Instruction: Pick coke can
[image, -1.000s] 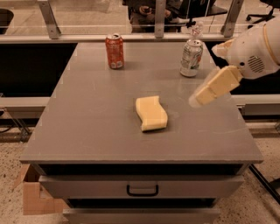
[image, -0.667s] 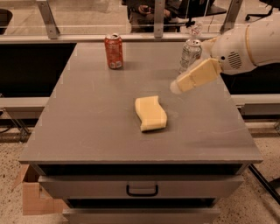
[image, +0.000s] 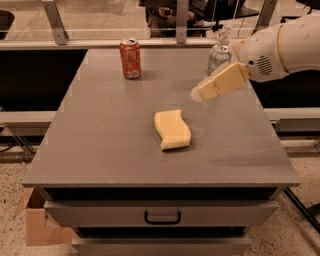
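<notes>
The coke can (image: 130, 59) is red-orange with white lettering and a silver top. It stands upright near the back left of the grey table top (image: 110, 140). My gripper (image: 201, 93), cream-coloured at the end of the white arm (image: 280, 47), hangs above the table's right-centre. It is well to the right of the coke can and a little nearer to me, and it touches nothing.
A white-silver can (image: 218, 58) stands at the back right, just behind the gripper. A yellow sponge (image: 172, 129) lies mid-table. A drawer with a dark handle (image: 162, 217) is below the top. A cardboard box (image: 37, 225) sits on the floor at the left.
The gripper has moved left over the table, from its right edge toward the middle and closer to the coke can. The cans and the sponge have not moved.
</notes>
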